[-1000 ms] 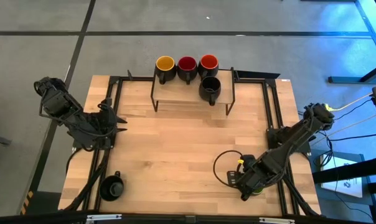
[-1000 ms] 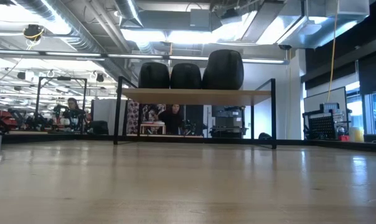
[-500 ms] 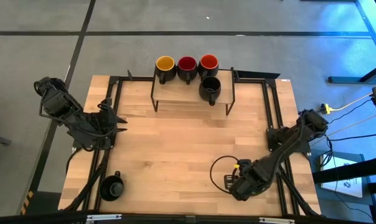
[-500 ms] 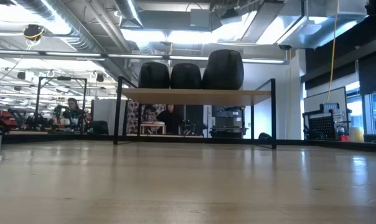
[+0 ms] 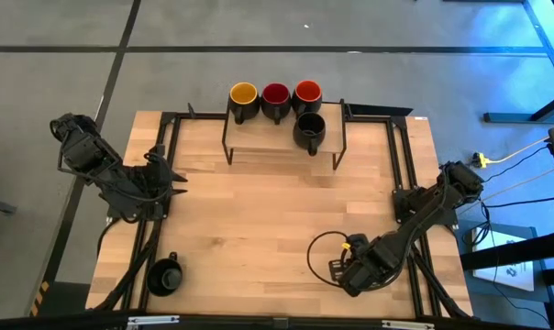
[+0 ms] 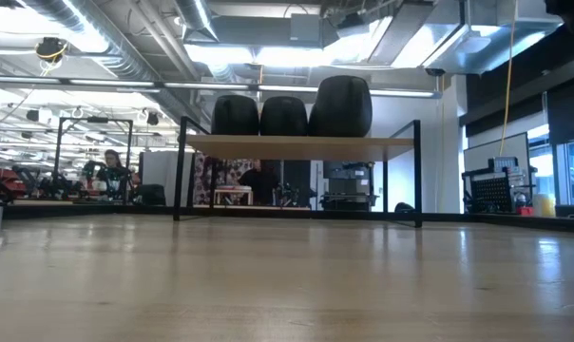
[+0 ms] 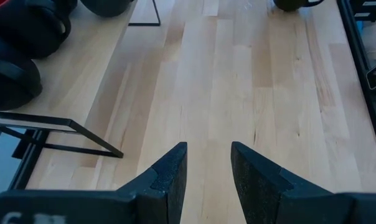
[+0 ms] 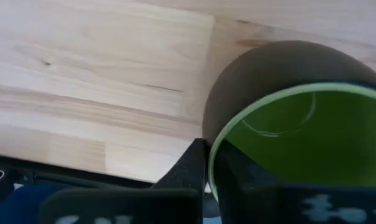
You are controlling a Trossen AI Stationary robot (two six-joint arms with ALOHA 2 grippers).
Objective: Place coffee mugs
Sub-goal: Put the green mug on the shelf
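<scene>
Mugs on shelf: four coffee mugs on the wooden shelf (image 5: 259, 147) at the table's far edge, well away from both grippers. Yellow-inside mug (image 5: 244, 94), red-inside mug (image 5: 275, 93) and orange-red-inside mug (image 5: 306, 92) stand in a row; a black-inside mug (image 5: 310, 128) sits just in front of the orange-red one.
Green mug: green-inside mug (image 8: 300, 134) is right at the right gripper, near the table's front right corner. One finger sits inside the rim, the other outside against the dark wall.
Right gripper: right gripper (image 8: 208, 163) low over the table (image 5: 259, 220), fingers pinched onto the green mug's wall.
Left gripper: left gripper (image 7: 208, 169) waits over the table's left side, fingers apart with bare wood between them, nothing held.
Loose mug: another black mug (image 5: 164, 275) rests on the table near the front left corner, nearer the front edge than the left gripper and clear of it.
Low view: three dark mug shapes visible on top of the shelf; people far back in the room.
</scene>
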